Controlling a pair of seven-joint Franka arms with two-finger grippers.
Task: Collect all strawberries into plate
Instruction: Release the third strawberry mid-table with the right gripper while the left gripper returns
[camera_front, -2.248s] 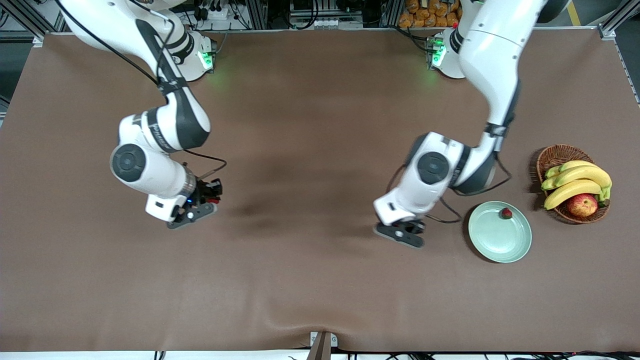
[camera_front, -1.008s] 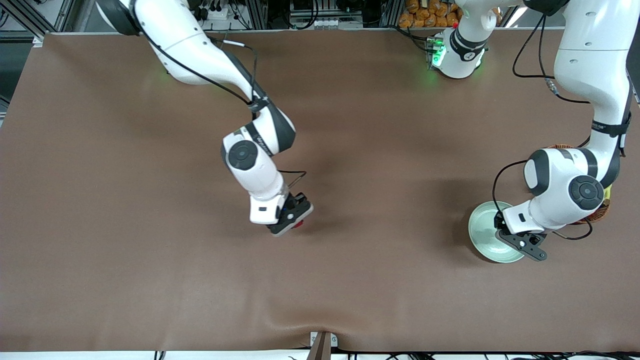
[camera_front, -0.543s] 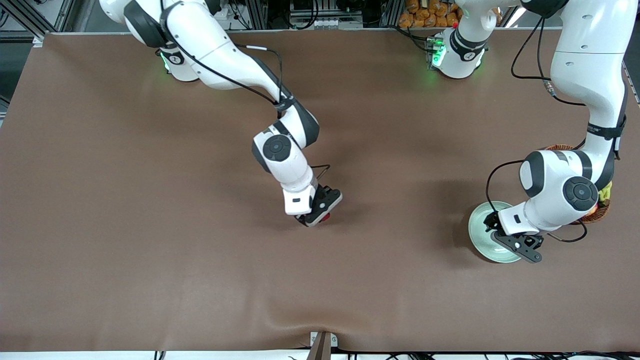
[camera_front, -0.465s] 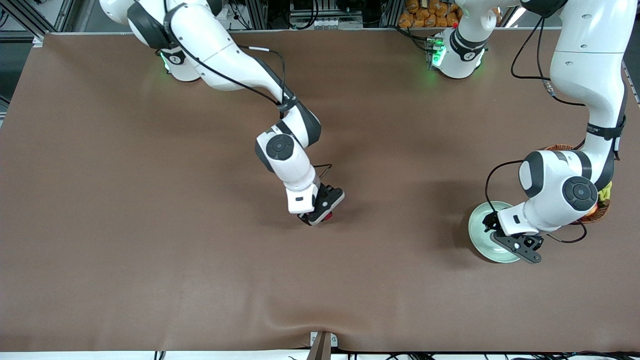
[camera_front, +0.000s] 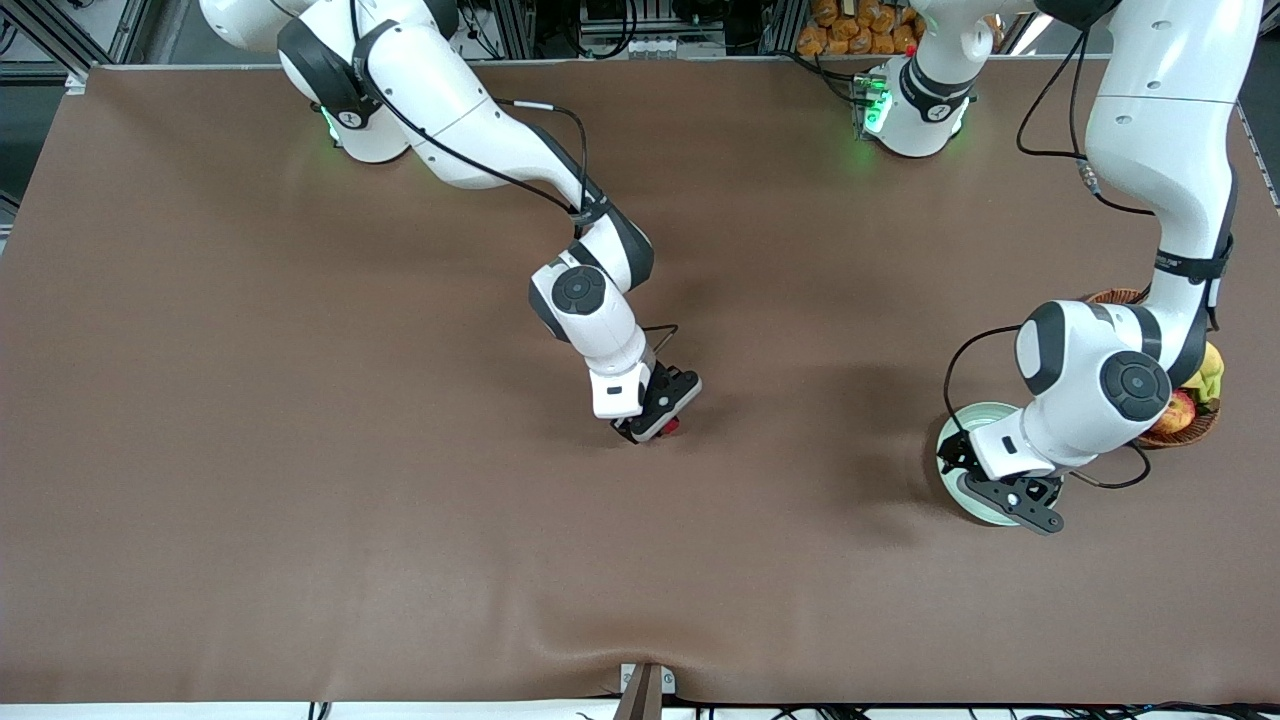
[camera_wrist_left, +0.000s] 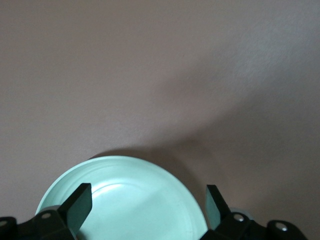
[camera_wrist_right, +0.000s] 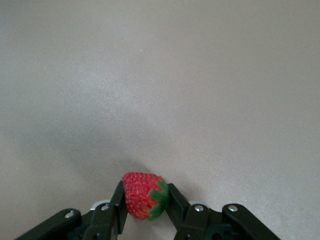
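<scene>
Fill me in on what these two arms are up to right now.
They are gathering strawberries onto the plate. The right gripper is shut on a strawberry and holds it over the middle of the table. The left gripper hangs open over the plate, near the basket of fruit at the left arm's end of the table. The arm hides most of the plate, so what lies on it cannot be seen.

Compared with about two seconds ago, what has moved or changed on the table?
The right hand, shut on a strawberry, carried it from its own end toward the table's middle. The left hand swung over the plate and opened. The plate and the basket kept their places.
</scene>
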